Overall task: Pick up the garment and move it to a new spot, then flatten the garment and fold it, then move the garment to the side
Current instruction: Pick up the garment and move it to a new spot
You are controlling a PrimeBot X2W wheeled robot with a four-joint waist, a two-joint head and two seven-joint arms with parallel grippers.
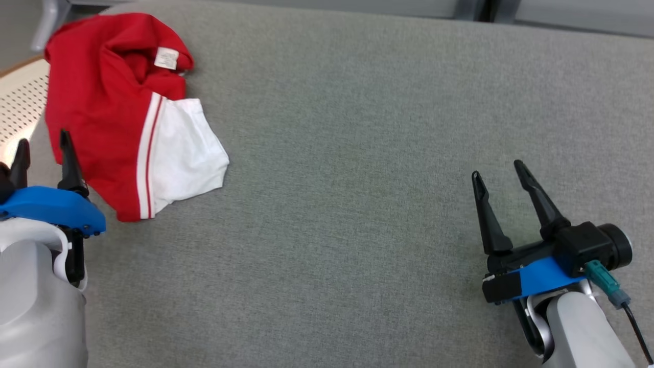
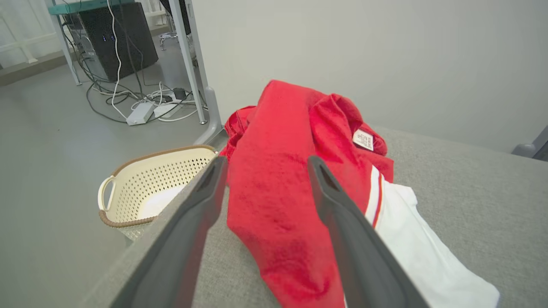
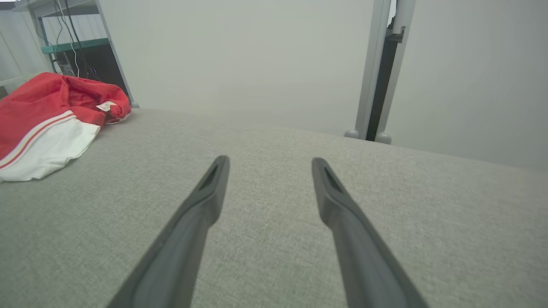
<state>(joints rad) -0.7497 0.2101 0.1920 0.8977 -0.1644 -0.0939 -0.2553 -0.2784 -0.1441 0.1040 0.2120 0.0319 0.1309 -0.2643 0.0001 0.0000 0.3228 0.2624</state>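
Grey woven cloth covers the surface [image 1: 357,179], which is flat, and a pale plain wall rises behind it. Off its left edge a cream perforated basket [image 2: 150,188] with a brown rim stands lower down on the grey floor. Farther back on that floor are a black computer tower [image 2: 115,38], a tangle of cables [image 2: 141,98] and a slanted white table leg [image 2: 192,64]. In the right wrist view a grey post [image 3: 376,68] stands past the far edge.

The garment [image 1: 102,117], red with a white sleeve and red-and-white stripes, lies crumpled at the far left corner of the surface. Its white label [image 1: 166,57] faces up.

The left gripper [image 1: 43,139] is at the garment's near left edge with its fingers spread wide and nothing between them. Whether a tip touches the cloth cannot be told. The right gripper [image 1: 497,169] is over bare surface well apart from the garment, with its fingers equally spread and holding nothing.
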